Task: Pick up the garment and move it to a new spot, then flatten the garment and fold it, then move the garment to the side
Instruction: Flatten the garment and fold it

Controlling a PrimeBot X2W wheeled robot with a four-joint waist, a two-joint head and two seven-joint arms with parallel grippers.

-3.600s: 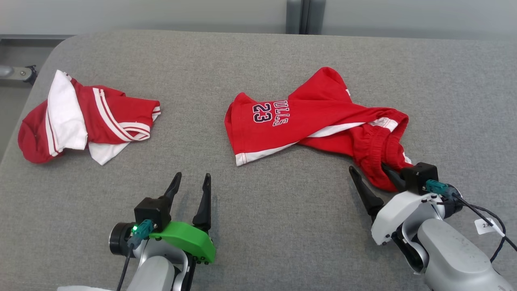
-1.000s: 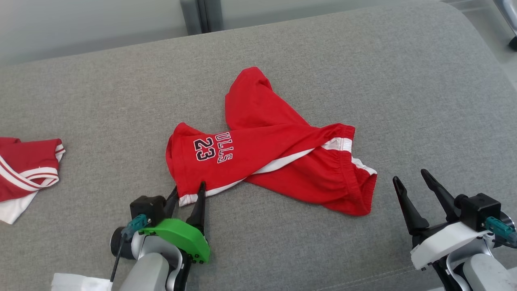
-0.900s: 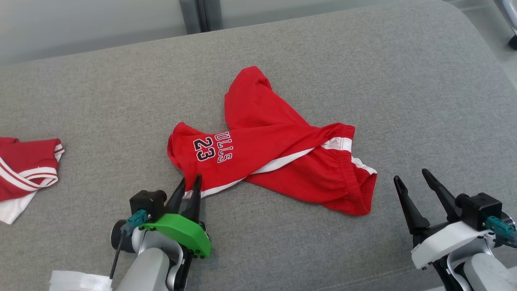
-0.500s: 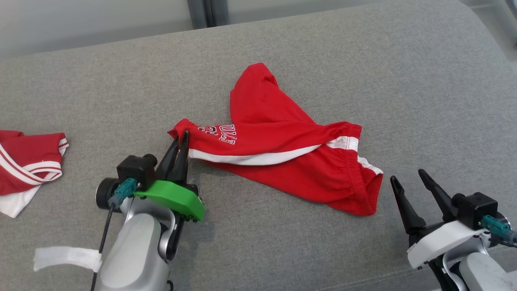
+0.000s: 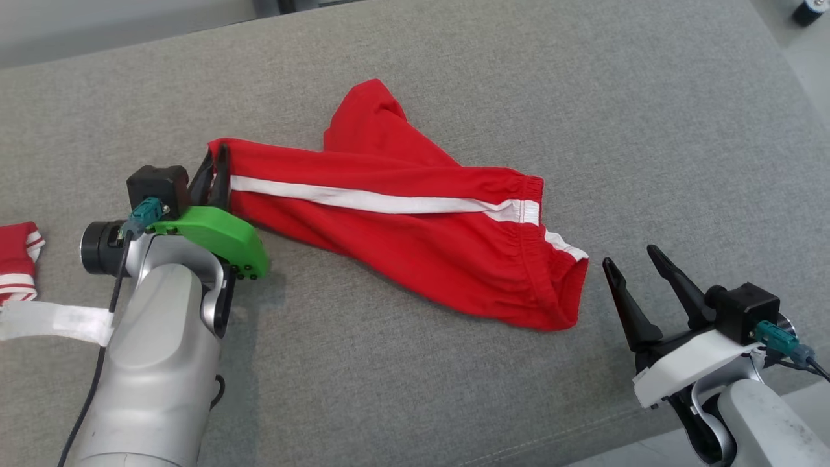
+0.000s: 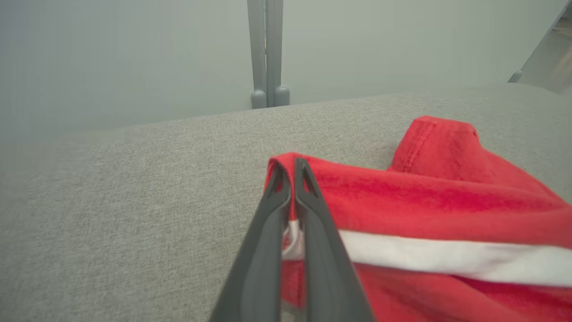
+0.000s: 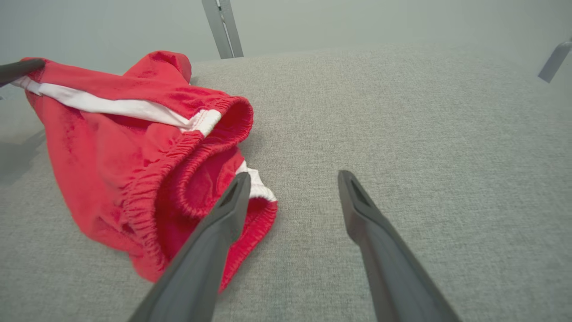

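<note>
The garment (image 5: 415,220) is a pair of red shorts with a white side stripe, stretched across the grey surface (image 5: 454,389). My left gripper (image 5: 217,155) is shut on the hem of one leg, pulled leftward; the left wrist view shows the red hem of the garment (image 6: 402,201) pinched between its fingers (image 6: 268,250). My right gripper (image 5: 629,256) stands open just right of the elastic waistband, holding nothing. In the right wrist view the waistband (image 7: 196,152) lies to the left of its fingertips (image 7: 239,183).
A second red and white garment (image 5: 16,259) lies at the left edge of the head view. The grey padded surface's far edge meets a pale wall with a grey post (image 6: 267,53). A rounded corner of the surface is at the upper right.
My left gripper shut on the leg hem, then drew it forward and leftward, turning the printed side under. The head camera shifted too. My right gripper stayed open.
</note>
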